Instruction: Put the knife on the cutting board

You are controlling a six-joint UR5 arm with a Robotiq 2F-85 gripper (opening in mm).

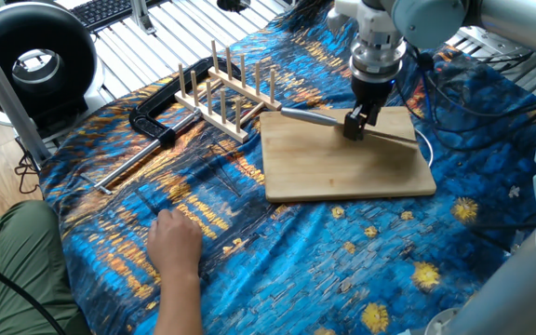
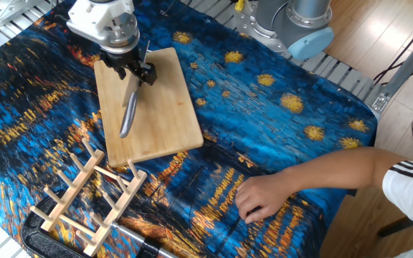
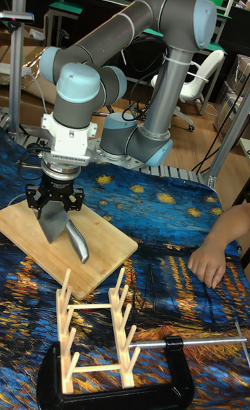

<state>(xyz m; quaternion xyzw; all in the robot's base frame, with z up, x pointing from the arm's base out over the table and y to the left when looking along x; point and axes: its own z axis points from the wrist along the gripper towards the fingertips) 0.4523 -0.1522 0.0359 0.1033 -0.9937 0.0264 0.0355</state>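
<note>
Jaws clamped on the broad blade of one all-silver steel cleaver (image 3: pixel 61 233), the black two-finger gripper (image 3: pixel 54 205) holds the knife over the single large light-tan bamboo cutting board (image 1: pixel 342 172). The blade's top is hidden between the fingers; the hole at its corner cannot be made out. Whether the rounded handle touches the board is hard to tell. Beside the board stands one wooden peg rack with upright dowels (image 2: pixel 84 193), then one black clamp with a long metal rod (image 1: pixel 147 126), partly cut off in two views. One bare human hand (image 2: pixel 260 197) rests on the blue-and-gold starry cloth (image 2: pixel 292 107).
</note>
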